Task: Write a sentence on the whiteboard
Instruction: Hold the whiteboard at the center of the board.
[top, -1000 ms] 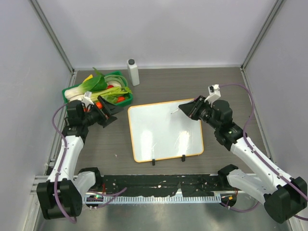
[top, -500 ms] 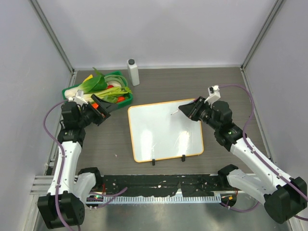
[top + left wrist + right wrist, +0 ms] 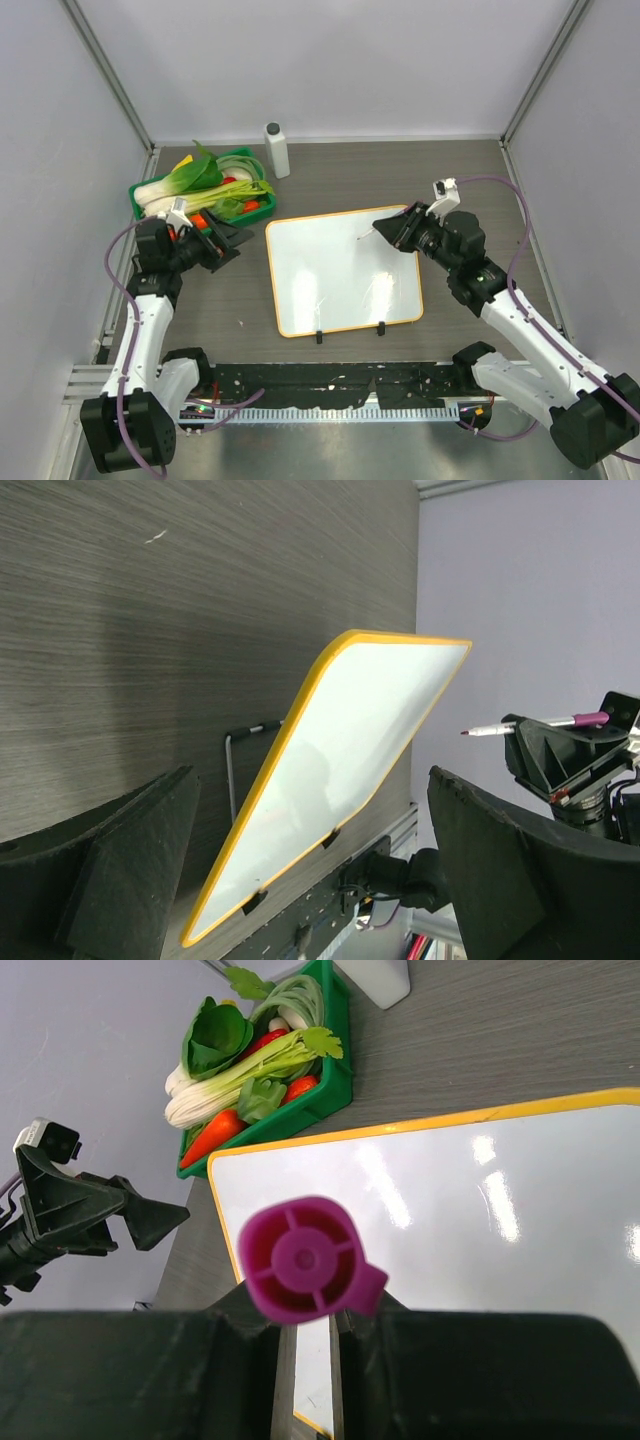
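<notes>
- Two arms, only small shifts over the last sec. The left gripper (image 3: pixel 222 243) swung back toward the green tray (image 3: pixel 134 193) of veg, then returned. It's now just left of the whiteboard (image 3: pixel 330 275), jaws spread wide, nothing btwn them.
- The right gripper (image 3: pixel 393 229) barely moved. It's pinched on a marker (image 3: pixel 305 1257) w/ a magenta end, tip over the whiteboard's far-right part, approx same spot as before.
- Whiteboard sits mid-table btwn the arms, black feet at its near edge. No ink visible.
- Meaning: no writing progress yet; looks like pre-stroke positioning. Can't tell if the tip touches the surface.
- Next, prob: lower the tip and start the first letter.
</notes>
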You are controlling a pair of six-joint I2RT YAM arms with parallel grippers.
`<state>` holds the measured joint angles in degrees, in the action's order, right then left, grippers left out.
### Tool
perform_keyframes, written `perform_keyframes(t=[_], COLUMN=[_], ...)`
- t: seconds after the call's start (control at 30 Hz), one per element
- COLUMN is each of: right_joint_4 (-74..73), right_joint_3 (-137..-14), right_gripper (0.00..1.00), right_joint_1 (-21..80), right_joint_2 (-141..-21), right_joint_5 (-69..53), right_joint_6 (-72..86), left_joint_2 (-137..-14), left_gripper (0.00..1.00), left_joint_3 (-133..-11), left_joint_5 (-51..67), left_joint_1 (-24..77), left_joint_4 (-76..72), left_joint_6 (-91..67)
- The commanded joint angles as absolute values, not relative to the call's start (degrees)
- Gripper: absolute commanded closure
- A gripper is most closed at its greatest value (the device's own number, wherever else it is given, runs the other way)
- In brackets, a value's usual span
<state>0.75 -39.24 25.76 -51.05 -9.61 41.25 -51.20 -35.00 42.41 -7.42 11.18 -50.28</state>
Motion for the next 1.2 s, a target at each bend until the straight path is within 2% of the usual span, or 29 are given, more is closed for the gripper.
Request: perform_keyframes(t=[0.0,0.43,1.17], right_joint_4=[2.5,0.4,2.2], right_joint_3=[-39.6,-40.1,-39.6], right_gripper=[0.99,0.98,0.98], right_joint_1=[25.7,25.8,25.8], right_joint_2=[-51.4,-51.0,-53.6], right_joint_5=[-10.1,-9.1,-10.0], right_joint_6=[39.5,36.6,36.0], left_joint_2=[-50.3,-49.6,-56.4], left_gripper=[0.0,0.0,0.0], left_joint_3=[-35.1,-28.9,-31.7], left_joint_5=[46.3,49.1,51.8], left_joint_1=[-7.7,-7.8,-7.7], left_joint_4=[12.6,14.5,12.0], left_joint_6=[-47.3,-47.0,-47.3])
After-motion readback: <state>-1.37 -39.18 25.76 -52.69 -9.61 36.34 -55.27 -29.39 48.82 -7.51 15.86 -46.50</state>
